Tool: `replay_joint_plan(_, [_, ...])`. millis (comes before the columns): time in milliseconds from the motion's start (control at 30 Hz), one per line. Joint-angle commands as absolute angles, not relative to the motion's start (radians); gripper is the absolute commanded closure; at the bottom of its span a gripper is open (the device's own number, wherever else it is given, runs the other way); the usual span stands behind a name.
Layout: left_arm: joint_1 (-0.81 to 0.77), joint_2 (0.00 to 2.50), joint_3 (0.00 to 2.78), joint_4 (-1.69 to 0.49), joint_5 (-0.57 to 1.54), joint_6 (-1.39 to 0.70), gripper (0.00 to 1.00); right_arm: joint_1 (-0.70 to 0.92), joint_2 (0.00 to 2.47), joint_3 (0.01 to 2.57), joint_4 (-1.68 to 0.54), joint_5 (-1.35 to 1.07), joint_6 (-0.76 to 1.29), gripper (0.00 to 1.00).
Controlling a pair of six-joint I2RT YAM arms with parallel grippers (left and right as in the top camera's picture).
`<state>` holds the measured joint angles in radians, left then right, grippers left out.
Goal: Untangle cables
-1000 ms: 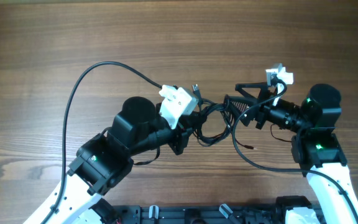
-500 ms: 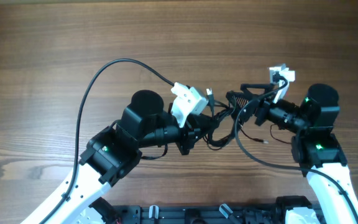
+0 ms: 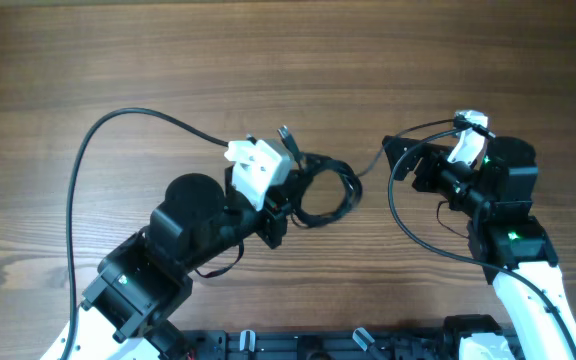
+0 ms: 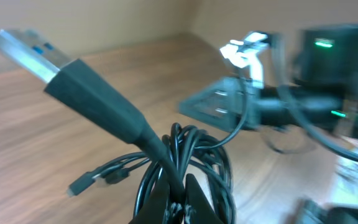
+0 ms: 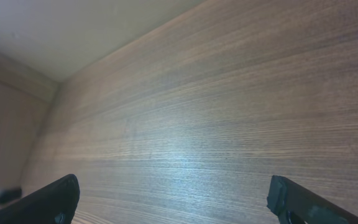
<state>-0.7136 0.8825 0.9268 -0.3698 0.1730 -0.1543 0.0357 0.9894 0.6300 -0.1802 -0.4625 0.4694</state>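
The cables (image 3: 351,183) are thin black wires wound in a small coil, lifted just right of my left gripper (image 3: 286,205). In the left wrist view that gripper (image 4: 178,200) is shut on a bunch of coil strands (image 4: 188,146). A large USB plug (image 4: 73,81) sticks up to the left, and a small plug (image 4: 79,185) dangles below it. One thin strand (image 3: 370,166) trails toward my right gripper (image 3: 403,162), which stands apart from the coil. Its fingers (image 5: 50,202) are wide open, and only bare wood shows in the right gripper (image 5: 176,202).
The wooden table (image 3: 268,60) fills the view. The left arm's thick black cable (image 3: 98,150) arcs out to the left. The right arm's own cable (image 3: 408,235) loops beside it. A black rack edge (image 3: 348,340) runs along the front.
The right gripper opened, let go of the cables and drew back to the right. The left gripper carried the coil leftward, away from it.
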Motion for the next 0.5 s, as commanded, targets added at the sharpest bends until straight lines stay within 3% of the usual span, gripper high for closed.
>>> replay_joint_plan(0, [-0.715, 0.868, 0.942, -0.383, -0.154, -0.143, 0.96, 0.033, 0.988, 0.641, -0.182, -0.464, 0.433, 0.00])
replay_joint_plan(200, [-0.715, 0.868, 0.942, -0.395, -0.586, -0.226, 0.96, -0.003, 0.972, 0.641, -0.289, -0.338, 0.411, 0.00])
replay_joint_plan(467, [-0.716, 0.868, 0.942, -0.397, -0.392, -0.213, 0.96, -0.067, 0.798, 0.641, -0.372, -0.330, 0.367, 0.00])
